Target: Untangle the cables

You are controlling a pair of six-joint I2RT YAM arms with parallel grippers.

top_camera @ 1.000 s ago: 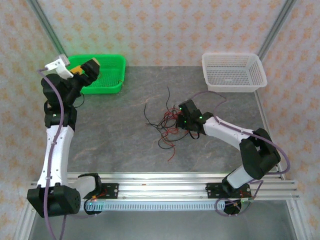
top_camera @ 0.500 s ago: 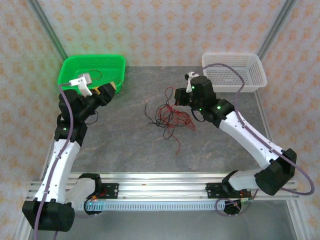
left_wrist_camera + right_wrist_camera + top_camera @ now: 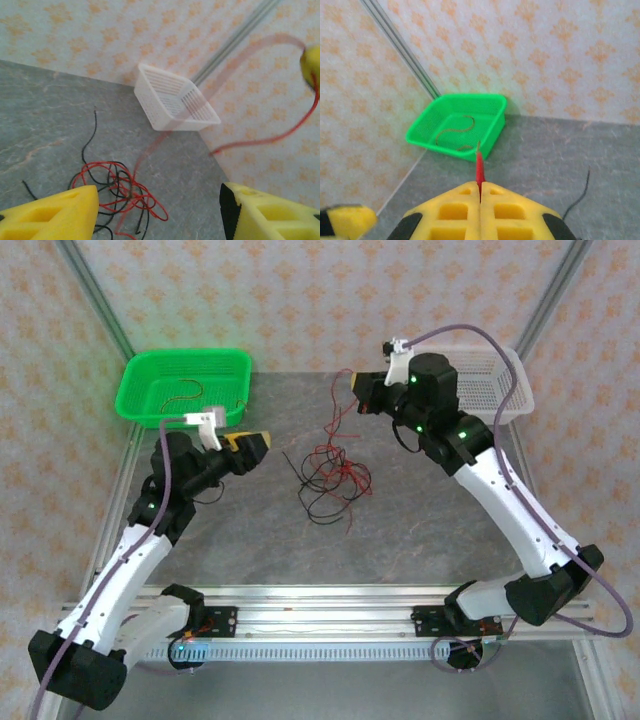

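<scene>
the right claw (image 3: pixel 356 390) is raised over the far side of the counter (image 3: pixel 420 530), just left of the white basket (image 3: pixel 515 390), its yellow fingers clenched partway along a red wire (image 3: pixel 479 167). that wire trails down into the tangle of red and black wires (image 3: pixel 328 475) lying mid-counter between the two arms. the left claw (image 3: pixel 255 443) hangs just left of the tangle, released, its fingers apart with nothing pinched between them. a loose red strand (image 3: pixel 451 131) lies inside the green basket (image 3: pixel 185 355) at the far left corner.
</scene>
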